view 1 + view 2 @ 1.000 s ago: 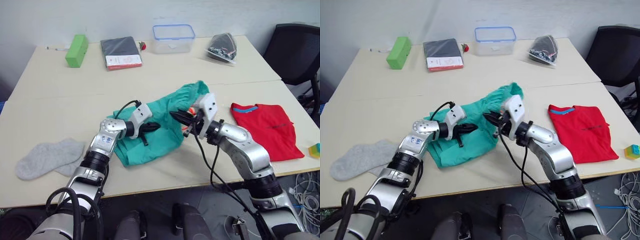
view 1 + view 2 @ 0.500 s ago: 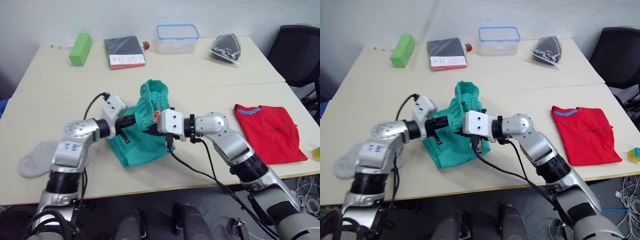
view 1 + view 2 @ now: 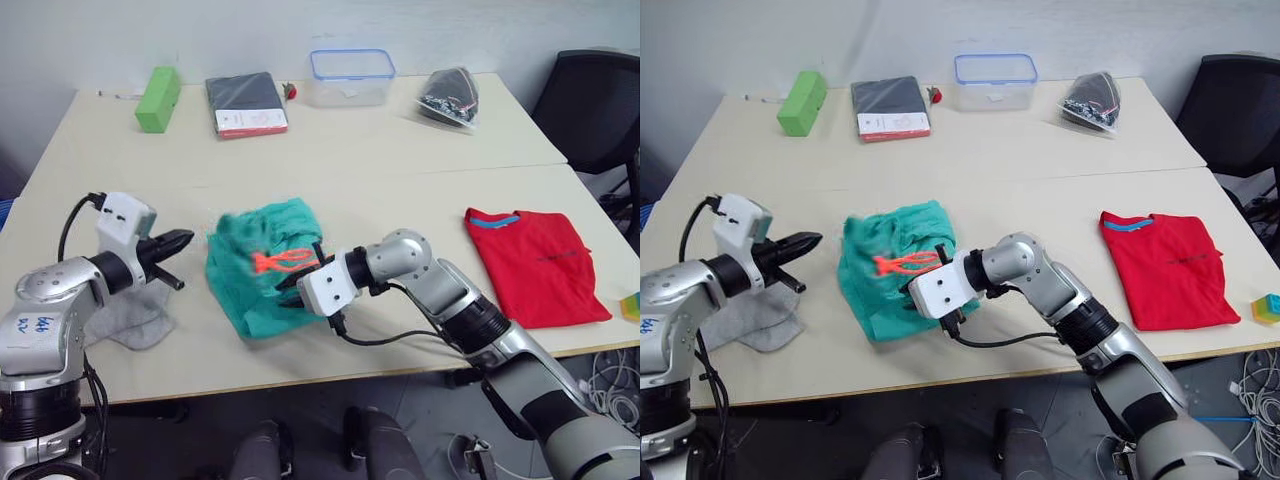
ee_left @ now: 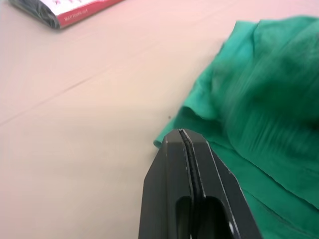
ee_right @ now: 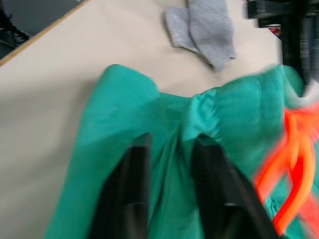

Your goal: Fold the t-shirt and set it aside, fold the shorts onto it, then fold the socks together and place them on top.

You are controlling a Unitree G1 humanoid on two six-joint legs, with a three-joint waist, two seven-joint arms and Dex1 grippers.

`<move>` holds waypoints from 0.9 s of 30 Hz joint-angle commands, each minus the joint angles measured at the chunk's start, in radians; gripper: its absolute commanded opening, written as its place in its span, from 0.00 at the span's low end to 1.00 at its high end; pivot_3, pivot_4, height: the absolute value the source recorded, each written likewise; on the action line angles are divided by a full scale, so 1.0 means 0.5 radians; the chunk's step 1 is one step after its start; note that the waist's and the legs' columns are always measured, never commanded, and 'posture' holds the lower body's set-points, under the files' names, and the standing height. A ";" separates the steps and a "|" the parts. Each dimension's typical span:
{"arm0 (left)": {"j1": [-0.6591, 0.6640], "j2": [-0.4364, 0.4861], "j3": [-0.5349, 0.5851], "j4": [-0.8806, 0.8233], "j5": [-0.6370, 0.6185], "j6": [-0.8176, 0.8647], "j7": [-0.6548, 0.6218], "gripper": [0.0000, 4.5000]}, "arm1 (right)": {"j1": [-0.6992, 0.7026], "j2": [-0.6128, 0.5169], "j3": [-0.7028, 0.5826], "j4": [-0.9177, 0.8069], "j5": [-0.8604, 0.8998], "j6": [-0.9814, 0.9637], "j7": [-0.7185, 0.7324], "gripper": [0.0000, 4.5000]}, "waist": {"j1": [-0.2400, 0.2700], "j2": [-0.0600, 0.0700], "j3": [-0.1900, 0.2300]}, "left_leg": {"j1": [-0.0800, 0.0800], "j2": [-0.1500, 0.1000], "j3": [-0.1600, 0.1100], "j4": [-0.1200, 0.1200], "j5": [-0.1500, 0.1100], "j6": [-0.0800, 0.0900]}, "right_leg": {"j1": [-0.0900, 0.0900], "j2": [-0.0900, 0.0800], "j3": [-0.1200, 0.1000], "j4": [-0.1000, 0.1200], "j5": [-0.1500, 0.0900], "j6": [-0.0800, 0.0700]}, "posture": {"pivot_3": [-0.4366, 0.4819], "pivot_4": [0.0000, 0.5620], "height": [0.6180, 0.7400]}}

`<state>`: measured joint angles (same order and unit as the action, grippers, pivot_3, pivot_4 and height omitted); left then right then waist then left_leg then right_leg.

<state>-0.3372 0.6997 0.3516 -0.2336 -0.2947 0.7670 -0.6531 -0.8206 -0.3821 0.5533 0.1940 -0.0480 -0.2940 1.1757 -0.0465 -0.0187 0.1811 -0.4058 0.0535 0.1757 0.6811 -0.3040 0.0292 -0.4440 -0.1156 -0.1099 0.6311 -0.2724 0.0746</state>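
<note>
The teal-green shorts [image 3: 262, 285] lie bunched on the table's middle, doubled over, with the orange drawstring [image 3: 283, 262] on top. My right gripper [image 3: 292, 290] rests at their right edge, its fingers [image 5: 133, 189] open over the teal cloth. My left gripper [image 3: 178, 241] is shut and empty, hanging just left of the shorts' edge [image 4: 199, 104] and apart from them. The grey socks [image 3: 135, 315] lie flat under my left forearm near the front left. The red t-shirt [image 3: 537, 265] lies folded at the right side of the table.
Along the far edge stand a green box [image 3: 154, 98], a black book [image 3: 245, 103], a clear container [image 3: 348, 77] and a dark bag [image 3: 447, 95]. A black chair [image 3: 590, 100] stands at the right. A small coloured block [image 3: 630, 300] sits at the front right corner.
The shorts, held up by my right gripper before, now lie doubled over on the table. My left gripper has drawn back left; my right gripper has come down and opened.
</note>
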 commanded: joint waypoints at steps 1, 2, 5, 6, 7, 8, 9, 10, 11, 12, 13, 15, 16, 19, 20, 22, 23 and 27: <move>-0.156 0.063 -0.036 -0.023 -0.066 -0.064 -0.039 0.00 | 0.080 -0.039 -0.106 -0.146 0.189 0.007 0.088 0.59 | 0.012 0.000 0.000 | 0.000 0.000 0.000 0.000 0.000 0.000 | 0.000 0.000 0.000 0.002 0.000 0.000 | 0.48 0.27 1.00; -0.228 0.066 -0.064 -0.023 -0.103 -0.065 -0.074 0.00 | 0.110 -0.069 -0.167 -0.217 0.274 0.087 0.106 0.67 | 0.014 0.000 0.000 | 0.000 0.000 0.000 0.000 0.000 0.000 | 0.000 0.000 0.000 0.006 0.000 0.000 | 0.48 0.27 1.00; -0.374 0.071 -0.157 -0.044 -0.201 -0.062 -0.191 0.00 | 0.161 -0.145 -0.309 -0.350 0.412 0.292 0.096 0.67 | 0.032 0.000 0.000 | 0.000 0.000 0.001 0.001 0.000 0.000 | 0.000 0.001 0.000 0.009 0.000 0.000 | 0.48 0.27 1.00; -0.395 0.076 -0.187 -0.051 -0.220 -0.064 -0.222 0.00 | 0.170 -0.160 -0.337 -0.370 0.421 0.338 0.084 0.67 | 0.033 0.000 0.000 | 0.000 0.000 0.001 0.001 0.000 0.000 | 0.000 0.001 0.000 0.009 0.000 0.000 | 0.48 0.27 1.00; -0.424 0.082 -0.256 -0.072 -0.242 -0.067 -0.283 0.00 | 0.184 -0.188 -0.387 -0.385 0.439 0.403 0.062 0.67 | 0.034 0.000 0.000 | 0.001 -0.001 0.001 0.001 0.000 0.000 | 0.000 0.001 0.000 0.009 0.000 0.000 | 0.48 0.27 1.00; -0.442 0.089 -0.302 -0.082 -0.256 -0.071 -0.322 0.00 | 0.193 -0.204 -0.418 -0.395 0.447 0.448 0.049 0.67 | 0.035 -0.001 0.000 | 0.002 -0.001 0.002 0.001 0.000 0.000 | 0.000 0.001 0.000 0.009 0.000 0.000 | 0.48 0.27 1.00; -0.464 0.089 -0.366 -0.089 -0.262 -0.080 -0.363 0.00 | 0.201 -0.218 -0.460 -0.402 0.470 0.509 0.025 0.67 | 0.033 -0.001 0.000 | 0.002 -0.001 0.002 0.001 0.000 0.000 | 0.000 0.001 0.000 0.009 0.000 -0.001 | 0.48 0.27 1.00; -0.493 0.080 -0.471 -0.078 -0.233 -0.099 -0.396 0.00 | 0.202 -0.213 -0.517 -0.402 0.506 0.611 -0.028 0.67 | 0.033 -0.001 0.000 | 0.003 0.000 0.002 0.001 0.000 -0.001 | 0.000 0.001 0.000 0.009 -0.001 -0.001 | 0.48 0.27 1.00; -0.512 0.077 -0.571 -0.057 -0.187 -0.121 -0.416 0.00 | 0.198 -0.197 -0.566 -0.401 0.537 0.708 -0.086 0.58 | 0.033 -0.001 0.000 | 0.003 0.000 0.002 0.001 0.000 -0.001 | -0.001 0.002 0.001 0.009 -0.001 -0.003 | 0.48 0.27 1.00; -0.515 0.078 -0.684 -0.019 -0.116 -0.158 -0.428 0.00 | 0.191 -0.172 -0.606 -0.400 0.574 0.810 -0.138 0.53 | 0.033 0.000 0.000 | 0.002 0.000 0.002 0.001 0.000 -0.001 | -0.001 0.003 0.000 0.009 -0.002 -0.004 | 0.48 0.27 1.00; -0.513 0.074 -0.784 0.030 -0.040 -0.183 -0.416 0.00 | 0.179 -0.141 -0.629 -0.393 0.595 0.900 -0.188 0.45 | 0.031 0.000 0.000 | 0.002 0.000 0.003 0.001 0.000 -0.002 | -0.002 0.004 0.000 0.009 -0.002 -0.004 | 0.48 0.27 1.00; -0.495 0.065 -0.893 0.111 0.058 -0.229 -0.381 0.00 | 0.148 -0.084 -0.637 -0.376 0.594 0.999 -0.253 0.30 | 0.024 0.000 0.000 | 0.005 0.001 0.005 0.001 0.000 -0.002 | -0.002 0.005 0.000 0.010 -0.003 -0.005 | 0.48 0.27 1.00; -0.472 0.043 -0.930 0.163 0.102 -0.242 -0.339 0.00 | 0.115 -0.030 -0.625 -0.339 0.575 1.042 -0.303 0.22 | 0.020 0.000 0.000 | 0.004 0.002 0.006 0.001 0.001 -0.003 | -0.002 0.006 0.000 0.010 -0.003 -0.005 | 0.48 0.27 1.00; -0.430 -0.019 -0.962 0.275 0.178 -0.274 -0.242 0.00 | 0.048 0.092 -0.606 -0.251 0.535 1.100 -0.397 0.01 | 0.012 0.000 0.000 | 0.004 0.006 0.007 0.001 0.002 -0.005 | -0.004 0.009 -0.001 0.011 -0.004 -0.007 | 0.48 0.27 1.00; -0.403 -0.046 -0.966 0.311 0.211 -0.280 -0.191 0.00 | 0.016 0.147 -0.583 -0.180 0.500 1.094 -0.435 0.01 | 0.014 0.000 0.000 | 0.004 0.006 0.007 0.001 0.002 -0.005 | -0.005 0.009 -0.001 0.012 -0.004 -0.007 | 0.48 0.27 1.00; -0.330 -0.082 -0.983 0.331 0.261 -0.291 -0.126 0.00 | -0.053 0.260 -0.525 0.003 0.407 1.037 -0.516 0.01 | 0.013 0.000 0.000 | 0.003 0.007 0.007 0.001 0.002 -0.005 | -0.005 0.010 0.000 0.013 -0.004 -0.007 | 0.48 0.27 1.00; -0.281 -0.101 -0.987 0.317 0.274 -0.298 -0.100 0.00 | -0.102 0.328 -0.493 0.135 0.344 0.995 -0.572 0.01 | 0.011 0.000 0.000 | 0.003 0.007 0.008 0.001 0.002 -0.005 | -0.005 0.010 -0.001 0.013 -0.004 -0.007 | 0.48 0.27 1.00; -0.121 -0.220 -0.931 0.201 0.249 -0.284 0.012 0.00 | -0.292 0.518 -0.313 0.767 -0.002 0.718 -0.802 0.01 | -0.005 0.000 0.000 | 0.003 0.007 0.007 0.001 0.002 -0.005 | -0.005 0.009 0.000 0.018 -0.004 -0.007 | 0.48 0.27 1.00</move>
<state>-0.4219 0.6022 -0.1184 -0.1055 -0.1702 0.6207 -0.6665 -0.9402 -0.1371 0.3692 0.4990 0.0135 0.1328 0.8214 -0.0491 -0.0185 0.1812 -0.4042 0.0569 0.1794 0.6817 -0.3030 0.0267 -0.4464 -0.1116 -0.1095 0.6401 -0.2745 0.0710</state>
